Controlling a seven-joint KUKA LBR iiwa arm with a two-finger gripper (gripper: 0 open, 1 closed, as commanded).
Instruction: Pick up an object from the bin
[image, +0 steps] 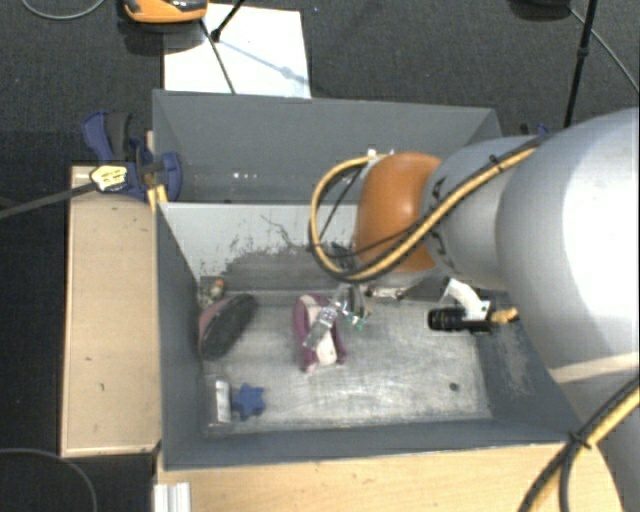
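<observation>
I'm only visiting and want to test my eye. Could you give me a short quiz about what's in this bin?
1. True or false: the gripper is close to the purple and white thing near the middle of the bin.
2. Which lies in the bin's near left corner? A) a small blue thing B) a red ball C) a green cup
3. Fill in: in the view, the dark oval thing lies to the purple thing's ____.
Key: 1 true; 2 A; 3 left.
</observation>
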